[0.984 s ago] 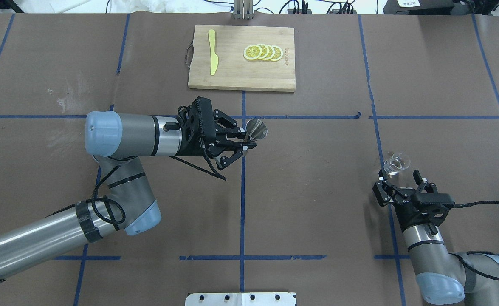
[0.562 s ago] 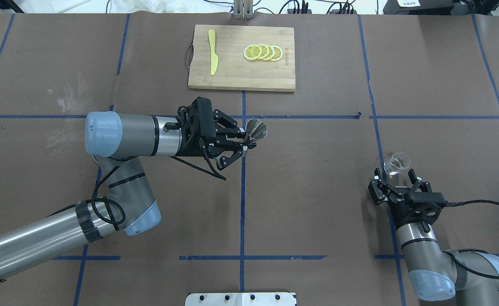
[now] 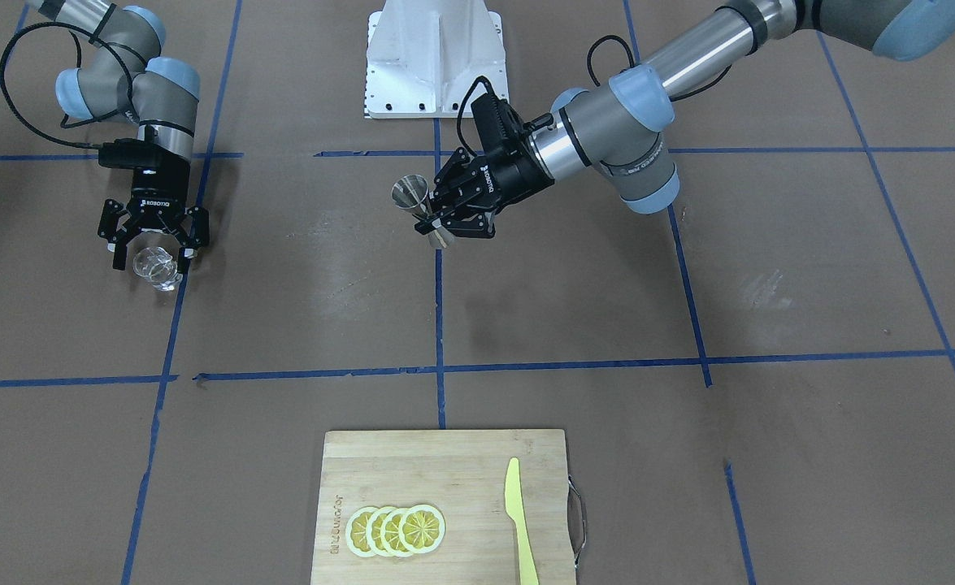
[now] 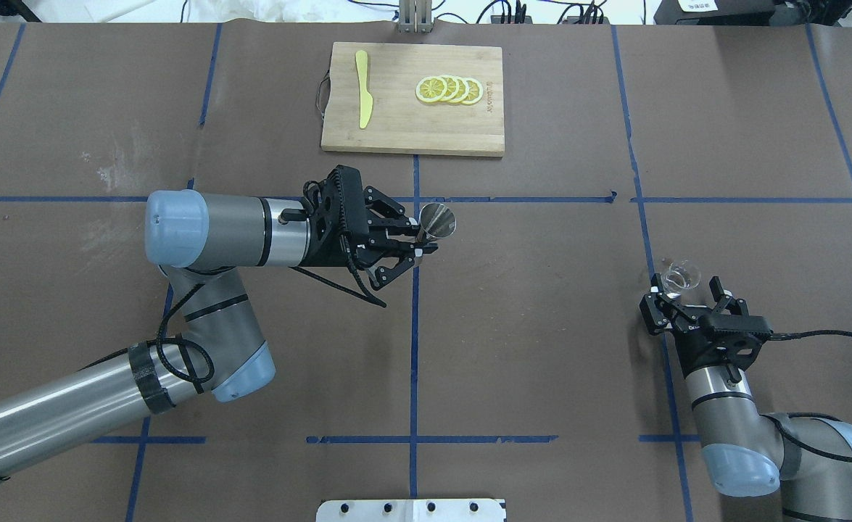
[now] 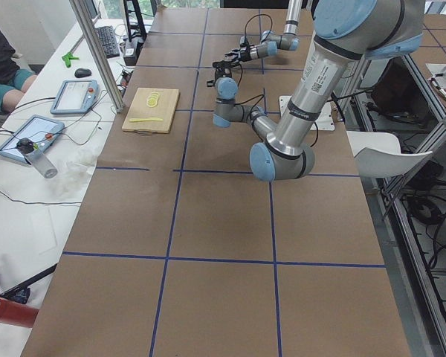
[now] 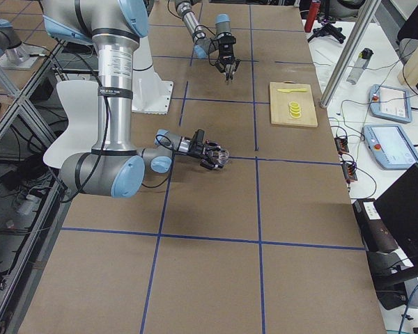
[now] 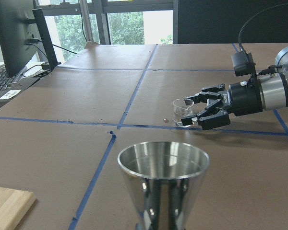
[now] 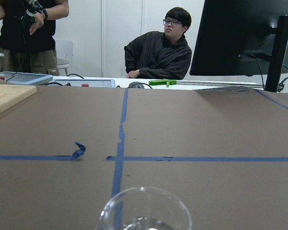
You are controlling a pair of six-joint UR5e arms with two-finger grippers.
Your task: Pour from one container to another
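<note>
Grasping the glass (image 4: 678, 278): a small clear tumbler stands upright on the brown table (image 4: 542, 326) on the robot's right side, just beside a blue tape line. I judge it light, rigid, smooth and breakable. Too hard or off-centre a squeeze could crack it or squirt it out sideways. The best hold looks to be across the wall at mid-height, which leaves the rim free to receive the pour. Whether it holds anything cannot be told.
Right gripper (image 3: 152, 258): the jaws are spread wide and lie low and level over the table, one finger on each side of the glass. The glass sits between the fingertips rather than deep in the claw. No squeeze shows, and I cannot tell whether either finger touches it.
Jigger (image 4: 438, 220): a polished steel double-cone measure is held in the air over the middle of the table, mouth up, well apart from the glass. It is likely stiff, light and slippery. The narrow waist is the natural hold, since the cones above and below keep it from sliding through. The left wrist view shows only a shiny inside, so I cannot tell if it holds liquid.
Left gripper (image 3: 435, 219): the jaws are drawn narrow and clamped on the jigger's waist, with the forearm roughly level.
Cutting board (image 4: 411, 138): it lies at the far edge and carries lemon slices (image 4: 449, 89) and a yellow knife (image 4: 362, 88), clear of both arms.
</note>
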